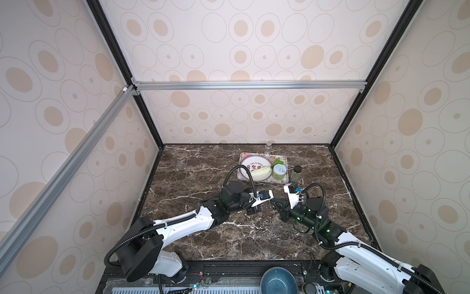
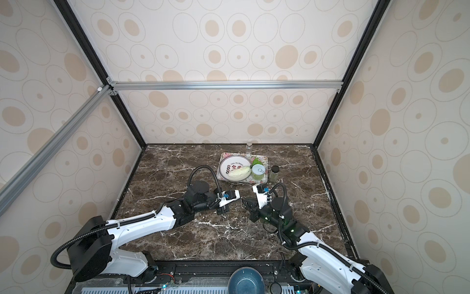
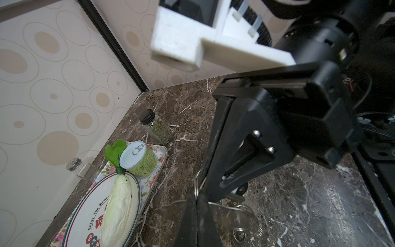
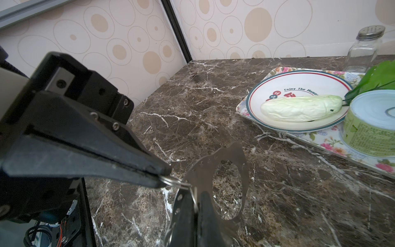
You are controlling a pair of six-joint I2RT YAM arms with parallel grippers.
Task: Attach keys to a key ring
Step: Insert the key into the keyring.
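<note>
Key ring, a wide flat grey crescent-shaped metal plate with a large oval opening (image 4: 234,155), is held in the right jaws, which are closed on its holed rim. Just beside that grip, the left jaws are closed at their tips on a thin silver wire loop (image 4: 176,180) that touches the plate's rim. Whether the loop has entered a hole I cannot tell. No key shows in any view. The two meet over the dark marble bench (image 1: 241,241), near its middle, on the near side of a floral rectangular tray (image 4: 327,146).

By my judgement the plate is light, thin, stiff and slick, so it is best pinched on the flat close to the rim. The loop looks springy and could twist or slip out. Open room lies toward the bench's left and near edges. Toward the far edge, the tray sits near with its white round plate (image 4: 299,82) and green tin can (image 4: 372,124). A black-lidded glass herb jar (image 3: 159,128) stands beside the tray, toward the right edge.
</note>
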